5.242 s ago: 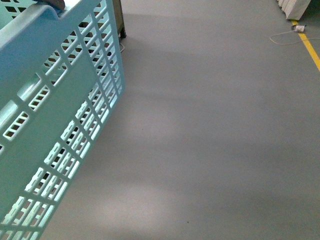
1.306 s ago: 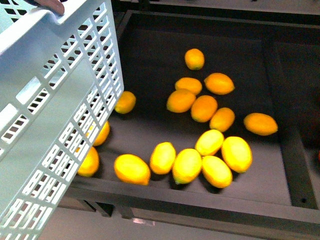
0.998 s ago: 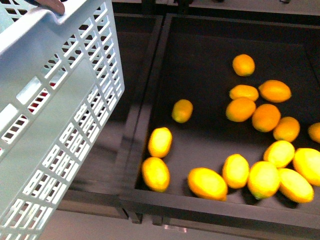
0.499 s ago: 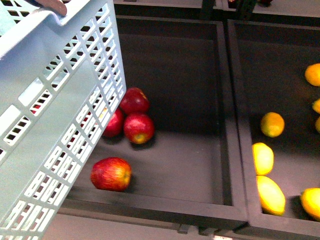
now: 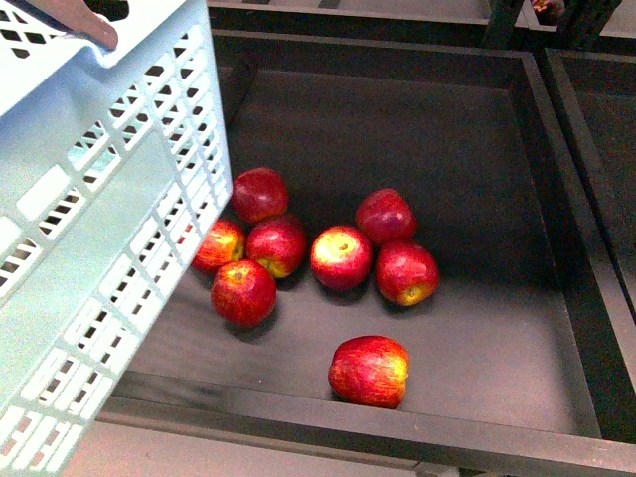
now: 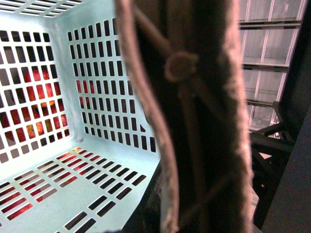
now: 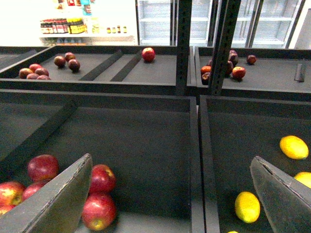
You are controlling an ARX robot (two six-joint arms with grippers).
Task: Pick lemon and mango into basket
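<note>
The aqua basket (image 5: 99, 229) hangs tilted at the left of the front view. My left gripper (image 6: 190, 209) is shut on its brown handle (image 6: 194, 111), which fills the left wrist view and hides the jaws. The basket's slotted inside (image 6: 58, 184) holds no fruit. My right gripper (image 7: 170, 204) is open and empty above the divider between two dark bins. Yellow lemons (image 7: 248, 206) lie in the bin beside it, one more farther back (image 7: 293, 146). No lemon shows in the front view. The mango is out of view.
Several red apples (image 5: 341, 256) lie in a dark bin (image 5: 556, 328) in front of me, and they also show in the right wrist view (image 7: 98, 210). A black upright post (image 7: 183, 43) and a back shelf with more fruit (image 7: 148, 54) stand behind.
The front view has swept left from the lemon bin to the apple bin, and the lemons have left that view. The basket stays held at the left.
</note>
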